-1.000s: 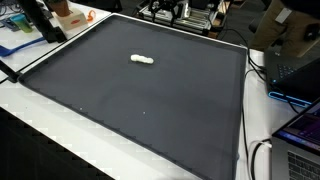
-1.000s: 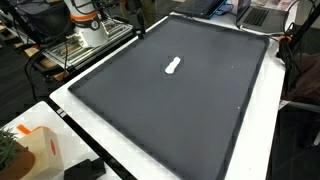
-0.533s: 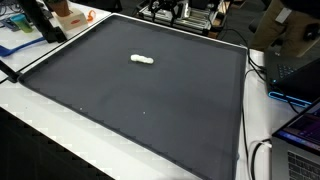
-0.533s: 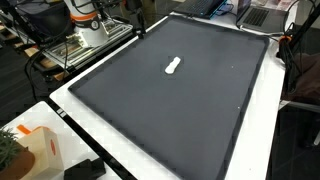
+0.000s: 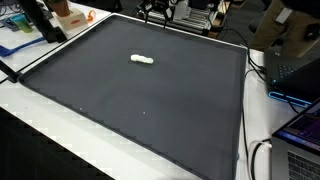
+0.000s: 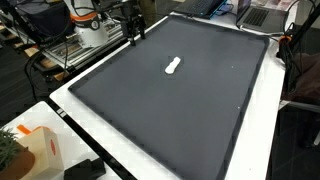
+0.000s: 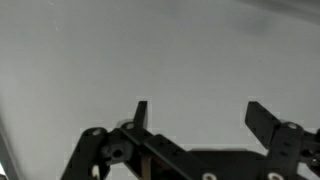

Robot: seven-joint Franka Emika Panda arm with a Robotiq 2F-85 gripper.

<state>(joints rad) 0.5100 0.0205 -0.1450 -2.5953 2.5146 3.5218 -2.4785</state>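
Note:
A small white oblong object (image 5: 143,60) (image 6: 173,66) lies on a large black mat (image 5: 150,115) (image 6: 190,115) in both exterior views. My gripper (image 5: 160,9) (image 6: 131,27) hangs over the mat's far edge, well away from the white object. In the wrist view the gripper (image 7: 200,110) stands open, its two dark fingers wide apart with nothing between them. Behind the fingers is only a plain grey surface; the white object does not show there.
The mat covers a white table (image 5: 40,140) (image 6: 110,150). An orange-and-white box (image 6: 40,145) and a black block (image 6: 85,170) sit at one corner. A laptop (image 5: 300,135) and cables (image 5: 258,60) border one side, a metal rack (image 6: 60,50) another.
The gripper has shifted slightly at the mat's far edge in both exterior views. The white object has not moved.

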